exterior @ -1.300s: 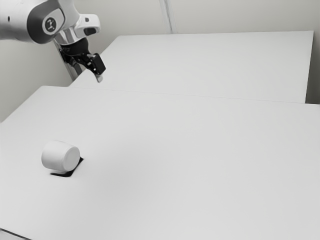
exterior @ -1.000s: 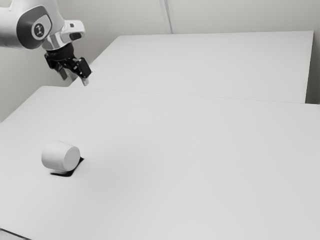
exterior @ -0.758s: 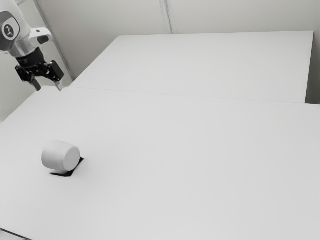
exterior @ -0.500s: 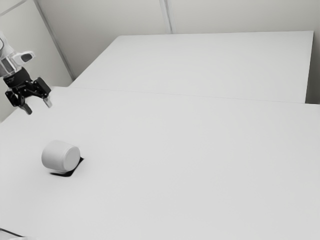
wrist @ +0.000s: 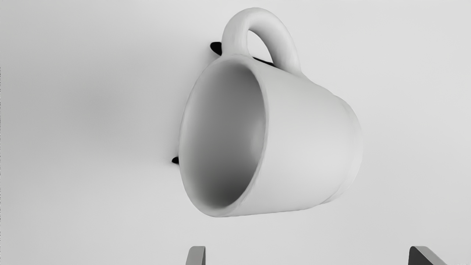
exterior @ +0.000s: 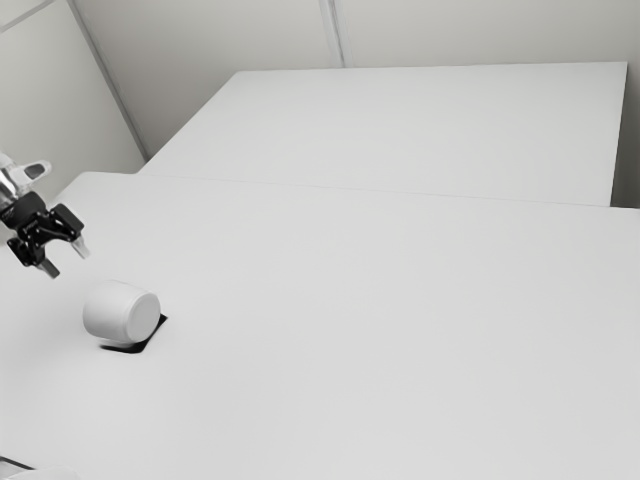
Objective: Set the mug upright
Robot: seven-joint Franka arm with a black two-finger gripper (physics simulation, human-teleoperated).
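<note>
White all over, the mug [exterior: 108,312] lies on its side on the bench [exterior: 380,330], toward the exterior view's left and well in from the far edge, a black patch [exterior: 135,347] under it. Your wrist view looks into its open mouth [wrist: 224,136]; the handle [wrist: 234,36] is on the side away from the fingers [wrist: 197,255]. Farther back, toward the bench's far corner at the exterior view's left, you have the gripper [exterior: 66,261] spread wide, above and apart from the mug. Beyond the far edge stand a second white surface [exterior: 400,130] and the pale wall [exterior: 480,30].
</note>
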